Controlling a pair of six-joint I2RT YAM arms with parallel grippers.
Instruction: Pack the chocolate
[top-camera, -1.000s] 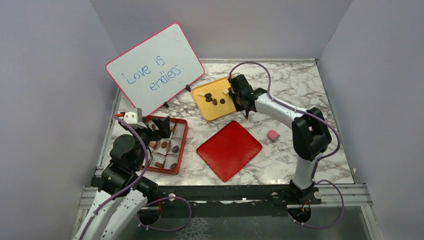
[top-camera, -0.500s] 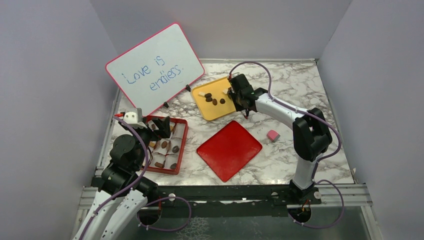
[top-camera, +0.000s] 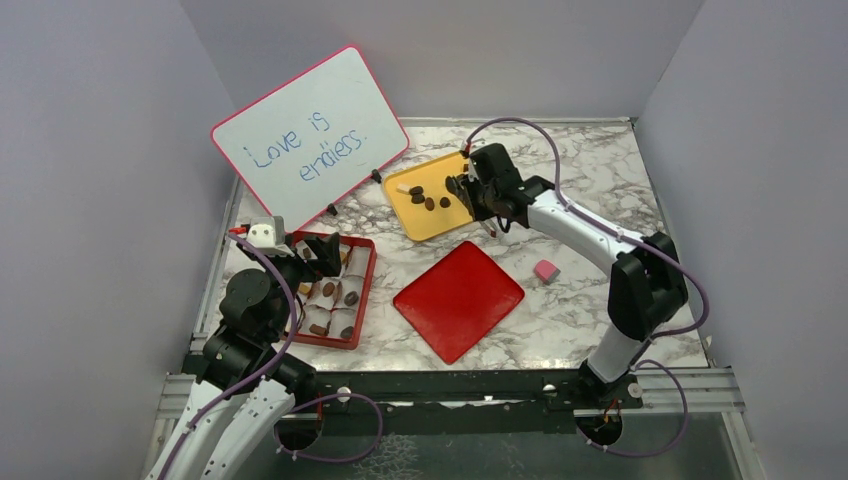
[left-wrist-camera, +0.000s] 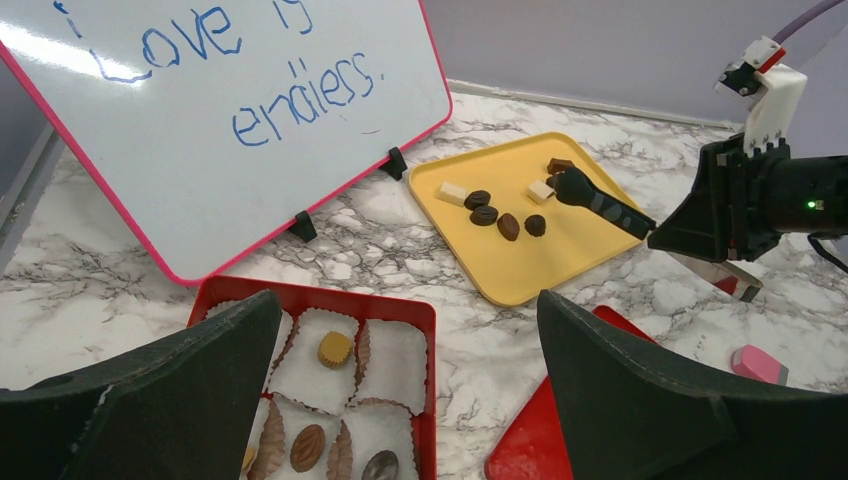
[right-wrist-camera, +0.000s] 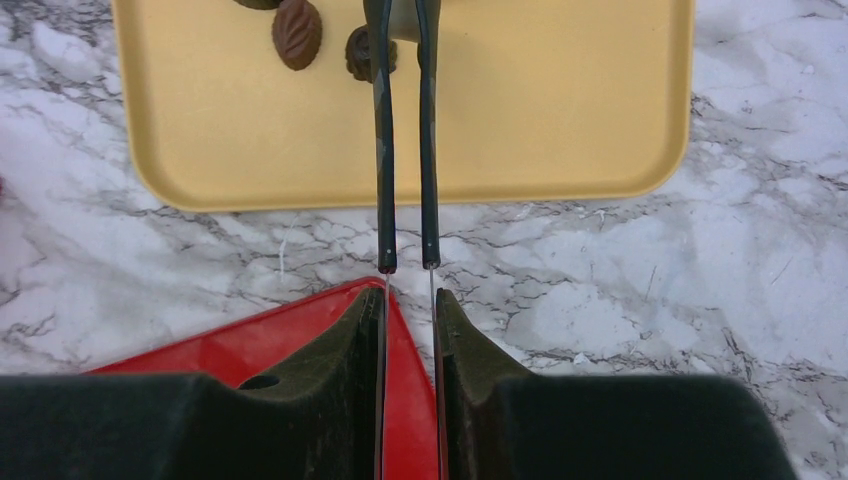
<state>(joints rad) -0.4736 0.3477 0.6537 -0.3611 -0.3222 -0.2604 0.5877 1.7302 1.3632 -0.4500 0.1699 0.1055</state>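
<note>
Several chocolate pieces (top-camera: 430, 202) lie on a yellow tray (top-camera: 425, 228), seen also in the left wrist view (left-wrist-camera: 508, 226) and right wrist view (right-wrist-camera: 297, 32). My right gripper (top-camera: 478, 190) (right-wrist-camera: 408, 300) is shut on black-tipped tongs (right-wrist-camera: 382, 150) (left-wrist-camera: 605, 205). The tong tips reach over the tray among the pieces, and a dark piece seems to sit between them. My left gripper (top-camera: 305, 255) (left-wrist-camera: 408, 300) is open and empty above a red box (left-wrist-camera: 330, 300) (top-camera: 362, 285) lined with white paper cups. Some cups hold chocolate (left-wrist-camera: 333, 349).
A red lid (top-camera: 458, 298) (right-wrist-camera: 280, 340) lies flat in the middle of the marble table. A small pink cube (top-camera: 546, 270) (left-wrist-camera: 758, 364) sits to its right. A whiteboard (top-camera: 310, 135) (left-wrist-camera: 200, 120) leans at the back left on small black feet.
My right arm has swung its elbow out to the right and its gripper has shifted slightly back, with the tongs staying over the tray. The left arm has not moved.
</note>
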